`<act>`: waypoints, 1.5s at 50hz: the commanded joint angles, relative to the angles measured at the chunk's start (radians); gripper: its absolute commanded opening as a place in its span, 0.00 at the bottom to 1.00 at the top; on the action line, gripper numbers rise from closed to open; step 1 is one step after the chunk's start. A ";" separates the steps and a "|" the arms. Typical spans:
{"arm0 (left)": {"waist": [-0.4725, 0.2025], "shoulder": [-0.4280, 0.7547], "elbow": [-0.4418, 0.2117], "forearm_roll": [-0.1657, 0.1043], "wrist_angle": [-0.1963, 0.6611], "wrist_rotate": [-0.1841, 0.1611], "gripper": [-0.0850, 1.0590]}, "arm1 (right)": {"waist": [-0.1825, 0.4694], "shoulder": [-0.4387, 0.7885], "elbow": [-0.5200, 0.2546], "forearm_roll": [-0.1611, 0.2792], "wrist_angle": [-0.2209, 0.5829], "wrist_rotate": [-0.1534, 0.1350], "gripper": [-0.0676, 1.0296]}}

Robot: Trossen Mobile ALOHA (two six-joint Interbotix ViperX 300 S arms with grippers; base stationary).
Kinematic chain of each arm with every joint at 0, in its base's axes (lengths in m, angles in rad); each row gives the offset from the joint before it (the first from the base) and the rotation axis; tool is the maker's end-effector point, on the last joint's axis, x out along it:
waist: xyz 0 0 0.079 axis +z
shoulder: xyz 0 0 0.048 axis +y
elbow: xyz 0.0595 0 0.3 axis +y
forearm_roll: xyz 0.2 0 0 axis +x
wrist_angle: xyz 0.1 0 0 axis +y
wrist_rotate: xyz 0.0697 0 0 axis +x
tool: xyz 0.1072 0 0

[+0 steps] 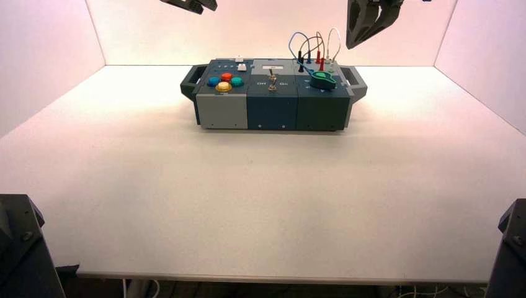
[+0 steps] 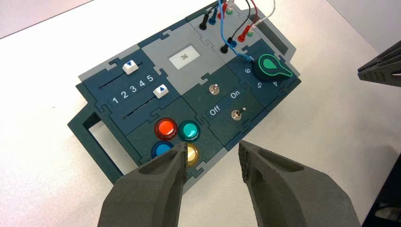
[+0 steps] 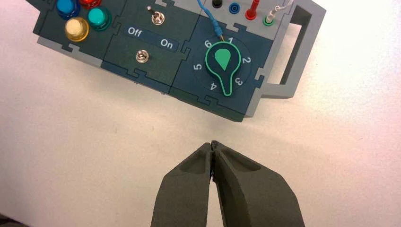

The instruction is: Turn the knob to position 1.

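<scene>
Rnd dk green knob w/ bright green outline and pointed tab (image 3: 223, 60): on R part of the box (image 1: 271, 93), tab btwn 3 & 4, not at 1. Blue wire (image 3: 211, 20) runs to knob's edge, by the 1. R gripper (image 3: 212, 144): fingertips together, nothing btwn them, up in the air, apart from knob. Behind knob: colored sockets w/ plugs & wires, incl. a red plug (image 3: 252, 10). R of knob: grey plastic handle (image 3: 300, 52). Just L of knob: 2 metal toggle switches (image 3: 142, 56) (image 3: 157, 18) w/ "Off"/"On" lettering btwn them. Behind & L of knob: small display (image 2: 184, 57), reads 36. Farther L of knob: 4 rnd push buttons, red (image 2: 166, 128), teal-green (image 2: 189, 130), blue (image 2: 162, 149), yellow (image 2: 192, 154); behind those, 2 white-capped sliders (image 2: 130, 67) (image 2: 161, 91). L gripper (image 2: 213, 144): well L of knob, in the air, fingers apart, empty.
</scene>
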 commanded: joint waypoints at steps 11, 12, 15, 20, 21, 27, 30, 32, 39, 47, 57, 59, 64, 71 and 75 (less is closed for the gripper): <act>0.002 -0.023 -0.011 -0.003 -0.003 -0.002 0.58 | 0.005 -0.020 -0.012 0.005 0.008 -0.005 0.04; 0.002 -0.023 -0.011 -0.002 -0.003 -0.002 0.58 | 0.005 -0.020 -0.012 0.005 0.009 -0.005 0.04; 0.002 -0.023 -0.011 -0.002 -0.003 -0.002 0.58 | 0.006 -0.020 -0.012 0.005 0.014 -0.005 0.04; 0.002 -0.021 -0.011 -0.003 -0.005 -0.002 0.58 | 0.021 -0.018 -0.012 0.006 0.025 -0.005 0.04; 0.002 -0.021 -0.011 -0.002 -0.005 -0.002 0.58 | 0.026 -0.018 -0.012 0.006 0.025 -0.005 0.04; 0.002 -0.023 -0.011 -0.002 -0.005 -0.002 0.58 | 0.052 -0.011 -0.015 0.015 0.025 -0.005 0.04; 0.002 -0.023 -0.011 -0.002 -0.005 -0.002 0.58 | 0.058 -0.002 -0.018 0.020 0.025 -0.005 0.04; 0.002 -0.021 -0.011 -0.002 -0.005 0.000 0.58 | 0.061 0.008 -0.020 0.025 0.026 -0.005 0.04; 0.002 -0.018 -0.012 -0.002 -0.006 0.000 0.58 | 0.061 0.041 -0.029 0.026 0.029 -0.017 0.04; 0.002 -0.012 -0.014 -0.002 -0.017 0.008 0.58 | 0.061 0.094 -0.054 0.028 0.052 -0.054 0.04; 0.002 -0.014 -0.014 -0.006 -0.038 0.018 0.58 | 0.061 0.147 -0.086 0.026 0.055 -0.066 0.04; -0.002 -0.012 -0.014 -0.006 -0.038 0.025 0.58 | 0.058 0.163 -0.097 0.026 0.055 -0.067 0.04; -0.017 -0.014 -0.011 -0.008 -0.032 0.052 0.58 | 0.054 0.207 -0.120 0.028 0.055 -0.074 0.04; -0.035 -0.015 -0.009 -0.020 -0.014 0.069 0.58 | 0.052 0.278 -0.161 0.026 0.055 -0.094 0.04; -0.040 -0.017 -0.009 -0.020 -0.011 0.069 0.58 | 0.052 0.319 -0.183 0.023 0.048 -0.104 0.04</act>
